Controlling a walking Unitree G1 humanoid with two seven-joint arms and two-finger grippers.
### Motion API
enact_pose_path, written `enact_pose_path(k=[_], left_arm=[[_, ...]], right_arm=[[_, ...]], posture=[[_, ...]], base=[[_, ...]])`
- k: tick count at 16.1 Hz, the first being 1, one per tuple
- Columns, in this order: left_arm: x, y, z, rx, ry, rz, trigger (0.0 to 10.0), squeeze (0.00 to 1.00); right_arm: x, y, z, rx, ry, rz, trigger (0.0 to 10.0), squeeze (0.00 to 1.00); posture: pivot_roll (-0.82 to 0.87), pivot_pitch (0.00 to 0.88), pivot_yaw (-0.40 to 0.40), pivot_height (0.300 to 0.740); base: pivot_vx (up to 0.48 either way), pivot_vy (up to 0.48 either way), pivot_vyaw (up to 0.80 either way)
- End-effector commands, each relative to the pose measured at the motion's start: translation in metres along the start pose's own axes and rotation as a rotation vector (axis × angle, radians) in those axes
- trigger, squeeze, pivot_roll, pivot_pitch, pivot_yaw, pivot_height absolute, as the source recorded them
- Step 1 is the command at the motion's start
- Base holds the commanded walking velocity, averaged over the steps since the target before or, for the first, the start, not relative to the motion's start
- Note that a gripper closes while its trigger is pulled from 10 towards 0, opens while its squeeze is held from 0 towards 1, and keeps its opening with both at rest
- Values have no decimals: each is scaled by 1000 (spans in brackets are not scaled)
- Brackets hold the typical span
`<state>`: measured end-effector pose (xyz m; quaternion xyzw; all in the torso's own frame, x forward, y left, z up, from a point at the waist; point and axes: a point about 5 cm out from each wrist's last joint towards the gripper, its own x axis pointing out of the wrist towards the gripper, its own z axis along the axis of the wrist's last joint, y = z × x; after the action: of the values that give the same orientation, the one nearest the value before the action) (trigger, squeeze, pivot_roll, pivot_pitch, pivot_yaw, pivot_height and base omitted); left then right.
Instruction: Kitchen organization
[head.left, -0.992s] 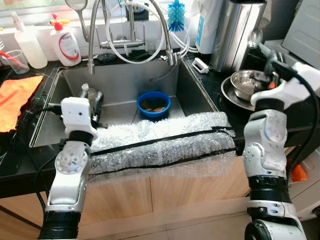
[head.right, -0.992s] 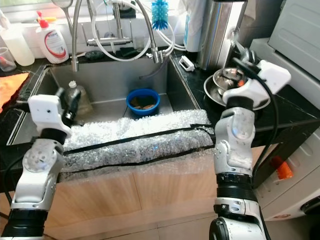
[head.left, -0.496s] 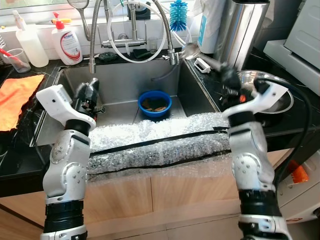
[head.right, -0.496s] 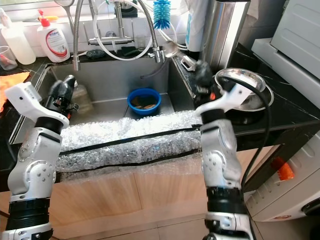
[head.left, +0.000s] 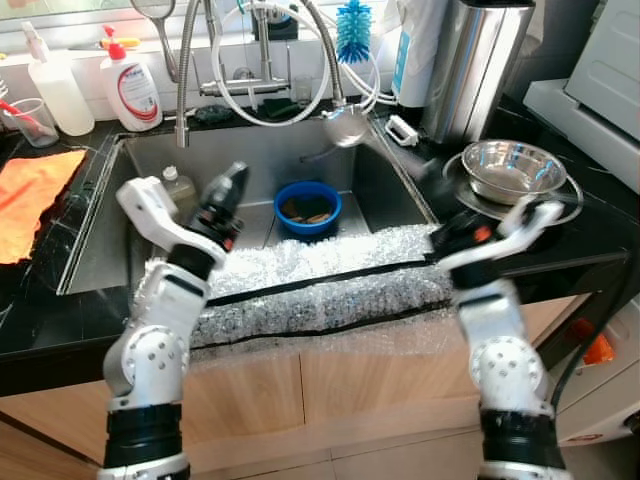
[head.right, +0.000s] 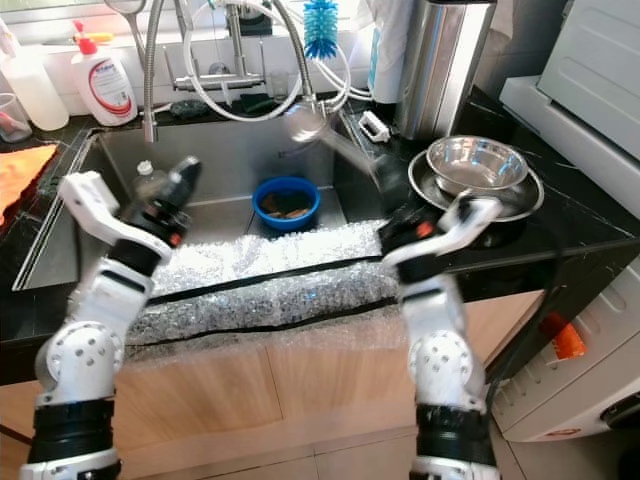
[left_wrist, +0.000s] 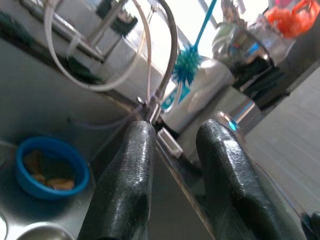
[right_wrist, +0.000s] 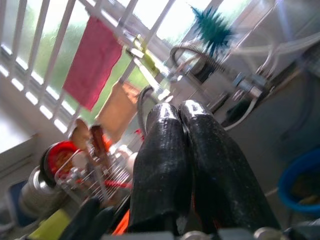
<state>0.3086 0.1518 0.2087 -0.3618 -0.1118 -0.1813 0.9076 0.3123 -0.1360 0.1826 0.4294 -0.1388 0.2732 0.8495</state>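
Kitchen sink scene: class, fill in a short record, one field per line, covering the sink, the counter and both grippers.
Sink contents: blue bowl holding brownish scraps
Front edge: bubble wrap with black tape strips
Right counter: steel bowl
Left counter: orange cloth
Left gripper: raised over the sink, fingers apart, holding nothing
Right gripper: fingers pressed together

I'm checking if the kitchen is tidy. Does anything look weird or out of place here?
Yes. A sheet of bubble wrap with black tape is draped over the sink's front edge, an odd thing on a sink. A blue bowl with food scraps sits in the sink.
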Motion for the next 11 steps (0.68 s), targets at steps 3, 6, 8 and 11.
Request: enact_pose_path(k=[3,6,8,11], left_arm=[[-3,-8,-5,-26,27,-43,10000,0],[-2,-12,-7,-50,19,-67,10000,988],[-2,-18,-12,-61,42,-105,10000,1000],[-4,-27,-16,-83,61,-153,10000,0]], right_arm=[[2,21,-17,34,88,128,10000,0],[3,28,-31,60,144,165,10000,0],[4,31,-37,72,166,178,10000,0],[4,33,-38,72,176,189,10000,0]], posture=[[12,0,10,740],[12,0,8,740],[13,0,6,740],[14,0,3,740]], base=[[0,0,0],[0,0,0],[0,0,0],[0,0,0]])
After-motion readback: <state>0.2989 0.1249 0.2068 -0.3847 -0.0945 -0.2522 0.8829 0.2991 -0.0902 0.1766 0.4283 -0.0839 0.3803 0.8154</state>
